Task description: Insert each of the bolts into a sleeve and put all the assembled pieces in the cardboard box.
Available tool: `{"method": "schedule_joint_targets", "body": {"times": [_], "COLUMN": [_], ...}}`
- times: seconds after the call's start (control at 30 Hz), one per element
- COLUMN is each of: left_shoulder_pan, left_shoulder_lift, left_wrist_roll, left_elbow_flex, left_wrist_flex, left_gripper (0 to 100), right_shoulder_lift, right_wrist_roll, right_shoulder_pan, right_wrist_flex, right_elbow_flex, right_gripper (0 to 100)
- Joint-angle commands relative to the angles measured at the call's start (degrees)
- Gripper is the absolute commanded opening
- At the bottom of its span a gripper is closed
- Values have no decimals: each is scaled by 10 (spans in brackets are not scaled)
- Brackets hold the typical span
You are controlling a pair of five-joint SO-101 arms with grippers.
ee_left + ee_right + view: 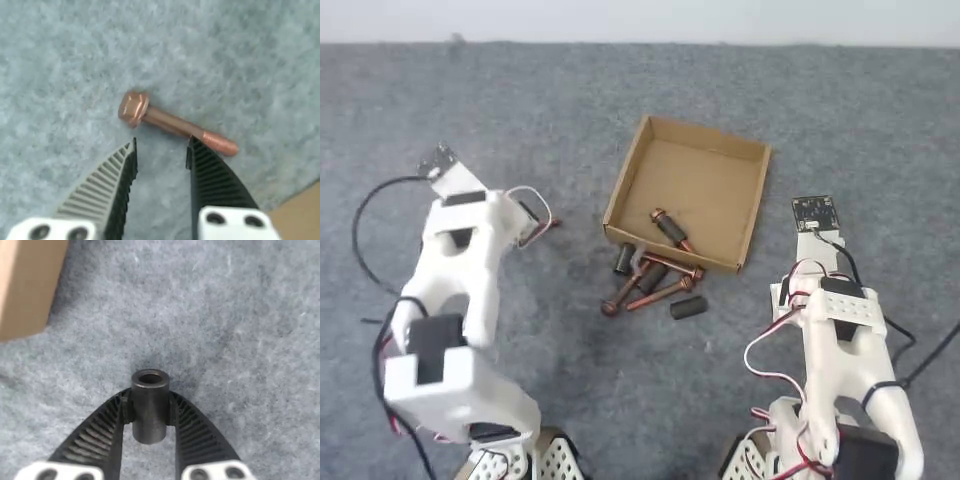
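A copper bolt (170,122) lies flat on the grey carpet, just beyond the tips of my left gripper (161,147), which is open and points at the bolt's shank without straddling it. In the high view this bolt's tip (551,224) peeks out beside the left arm, left of the cardboard box (752,205). My right gripper (148,401) is shut on a black sleeve (148,405), held upright with its bore facing the camera, above the carpet right of the box corner (25,285). One bolt with a sleeve on it (670,228) lies inside the box.
A pile of copper bolts (655,290) and black sleeves (687,307) lies on the carpet (365,230) against the box's near wall, between the two arms. Cables trail beside the left arm and the right arm (770,345).
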Motion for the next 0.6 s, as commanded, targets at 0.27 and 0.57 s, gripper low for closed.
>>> {"method": "schedule_joint_targets", "body": {"times": [0.27, 0.57], "left_shoulder_pan": [-6, -17], "left_shoulder_lift": [91, 96], "left_wrist_roll": [55, 82], "left_elbow_flex": [-136, -153], "left_wrist_flex": [73, 75], "left_gripper": [160, 160], "right_shoulder_lift": [0, 0], "right_wrist_roll": [0, 0], "right_shoulder_pan": [-11, -11], "right_wrist_flex": [-12, -13], "right_elbow_flex": [-26, -26], "right_gripper": [6, 6]}}
